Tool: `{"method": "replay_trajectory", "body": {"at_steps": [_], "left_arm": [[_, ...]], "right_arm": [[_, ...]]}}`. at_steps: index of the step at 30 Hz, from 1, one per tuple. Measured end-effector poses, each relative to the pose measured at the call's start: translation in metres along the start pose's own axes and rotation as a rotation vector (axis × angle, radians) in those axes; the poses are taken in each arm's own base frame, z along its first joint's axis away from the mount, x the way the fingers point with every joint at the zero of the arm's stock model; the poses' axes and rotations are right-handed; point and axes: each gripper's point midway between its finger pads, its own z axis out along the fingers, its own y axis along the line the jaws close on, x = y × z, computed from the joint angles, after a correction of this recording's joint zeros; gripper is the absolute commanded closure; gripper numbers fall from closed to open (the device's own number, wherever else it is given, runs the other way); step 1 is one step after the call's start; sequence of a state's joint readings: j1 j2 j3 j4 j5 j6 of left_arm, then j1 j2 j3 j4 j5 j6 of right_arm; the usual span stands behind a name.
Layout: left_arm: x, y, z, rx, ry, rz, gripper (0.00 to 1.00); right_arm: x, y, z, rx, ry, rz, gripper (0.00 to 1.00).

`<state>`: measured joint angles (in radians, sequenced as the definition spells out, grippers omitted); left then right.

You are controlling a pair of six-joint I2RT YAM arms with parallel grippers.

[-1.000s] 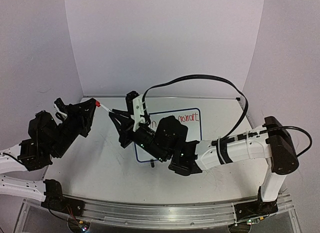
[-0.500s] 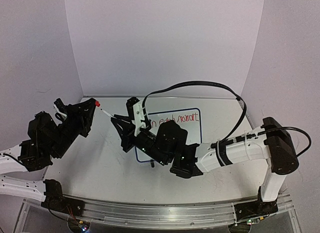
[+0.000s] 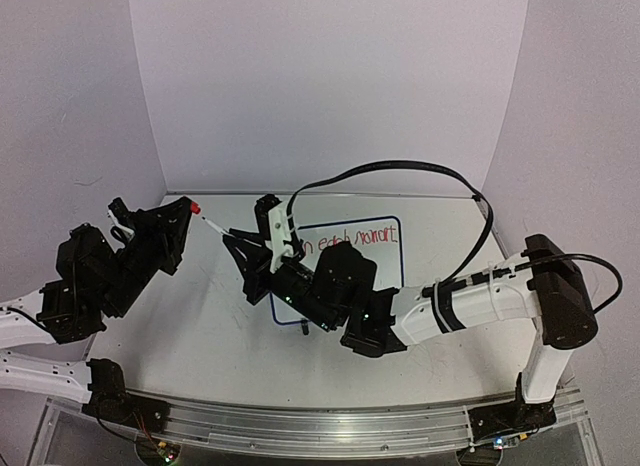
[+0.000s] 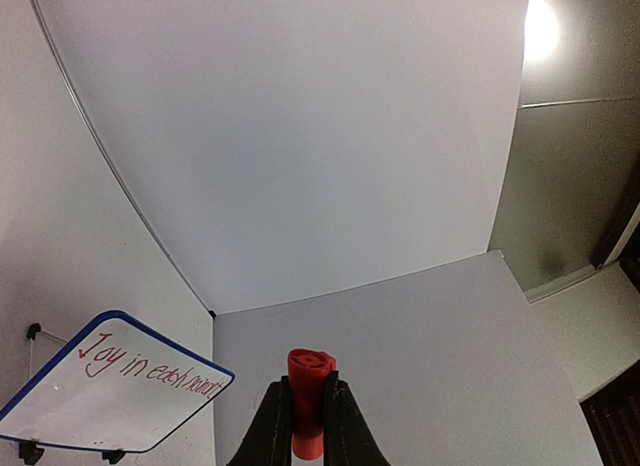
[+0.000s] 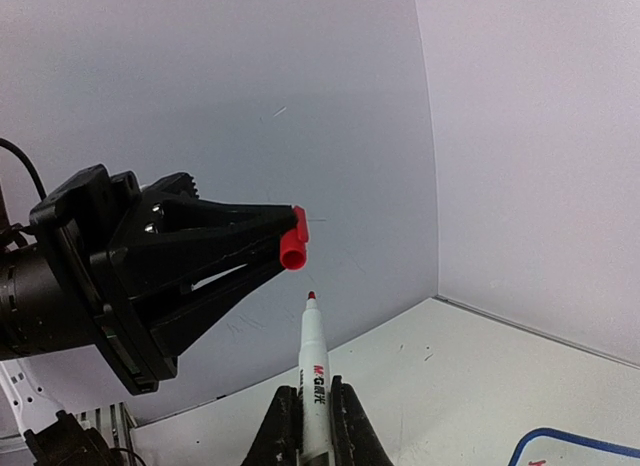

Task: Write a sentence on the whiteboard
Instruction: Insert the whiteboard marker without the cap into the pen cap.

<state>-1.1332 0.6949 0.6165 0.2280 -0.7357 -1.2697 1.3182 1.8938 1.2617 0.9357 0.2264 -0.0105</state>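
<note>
The whiteboard [image 3: 388, 261] lies on the table, partly hidden by my right arm. The sentence [image 3: 365, 236] is written on it in red. In the left wrist view the whiteboard [image 4: 90, 406] reads "Joy in each moment" [image 4: 150, 367]. My left gripper [image 3: 189, 210] is shut on a red marker cap [image 3: 195, 205], held in the air. My right gripper [image 3: 233, 235] is shut on a white marker [image 3: 214, 224] with a bare red tip. The tip points at the cap's open end, a short gap away. The right wrist view shows the marker [image 5: 314, 371], the right gripper [image 5: 315, 398] and the cap [image 5: 292, 248].
White enclosure walls stand at the back and at both sides. A black cable [image 3: 400, 171] arches above the right arm. The scuffed white tabletop [image 3: 200, 326] lies below both grippers. A blue corner of the whiteboard's rim [image 5: 560, 434] shows in the right wrist view.
My right gripper has moved a little right with the marker, so its tip is farther from the cap. The left gripper has barely moved.
</note>
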Motion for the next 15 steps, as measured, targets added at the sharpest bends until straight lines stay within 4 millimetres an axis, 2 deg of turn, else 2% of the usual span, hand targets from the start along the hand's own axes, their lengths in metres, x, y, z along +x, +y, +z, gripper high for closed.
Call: {"method": "replay_trajectory", "body": {"at_steps": [15], "left_arm": [[0.0004,0.0014,0.0000,-0.002,0.001,-0.012,1.00]], "right_arm": [[-0.0024,0.0008,0.0000,-0.005,-0.010,0.003,1.00]]}}
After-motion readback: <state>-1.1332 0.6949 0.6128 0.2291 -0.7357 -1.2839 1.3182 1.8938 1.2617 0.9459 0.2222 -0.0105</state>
